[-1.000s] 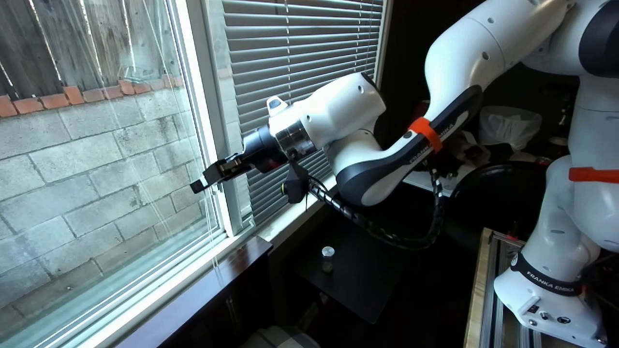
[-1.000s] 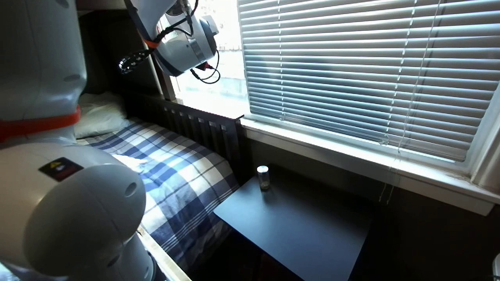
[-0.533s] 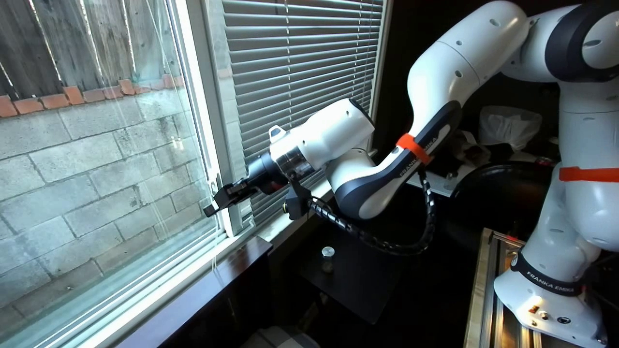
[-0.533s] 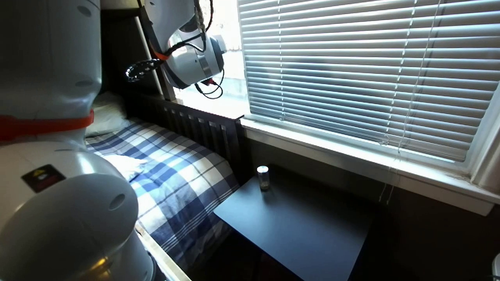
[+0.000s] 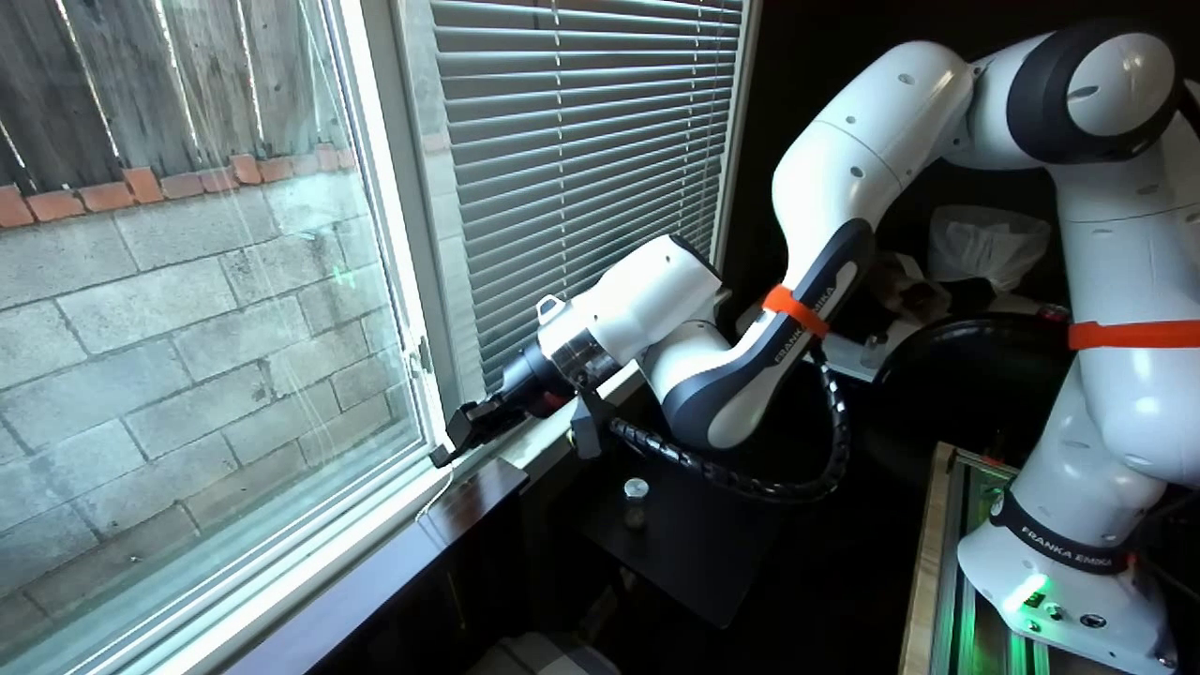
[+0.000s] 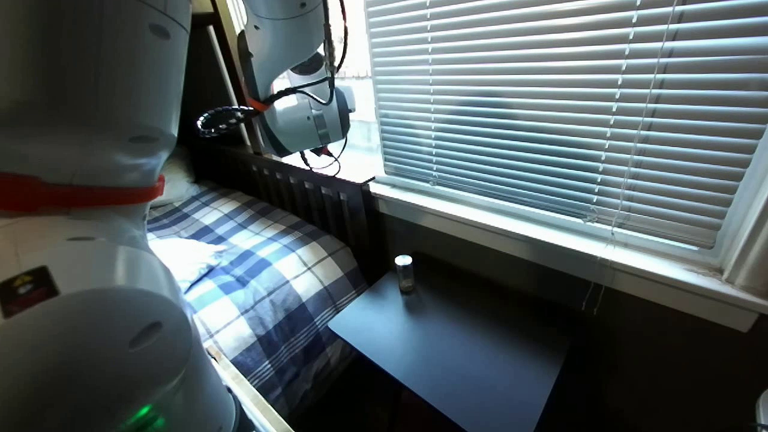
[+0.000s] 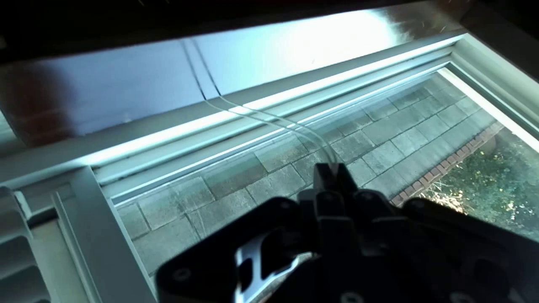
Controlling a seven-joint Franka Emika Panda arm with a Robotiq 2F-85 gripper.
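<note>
The glass (image 5: 216,356) blocks any reach past the gripper (image 5: 442,457), and the blinds (image 5: 581,159) do the same above the sill (image 6: 540,240). Two cords (image 7: 269,120), pinched in the gripper, curve down to the glass-side edge of the rail (image 5: 394,562), crossing the space just beneath. Below the arm (image 5: 647,291) the hose (image 5: 717,476) hangs in a loop, in the way from underneath. Over the table (image 6: 456,354) there is room to pass from the jar (image 6: 405,274) out to the edge farthest from the bed (image 6: 282,258); the jar stands upright near the corner nearest bed and sill, with the rail rising just beside

Fingers (image 7: 323,180) tight together, aslant downward
</note>
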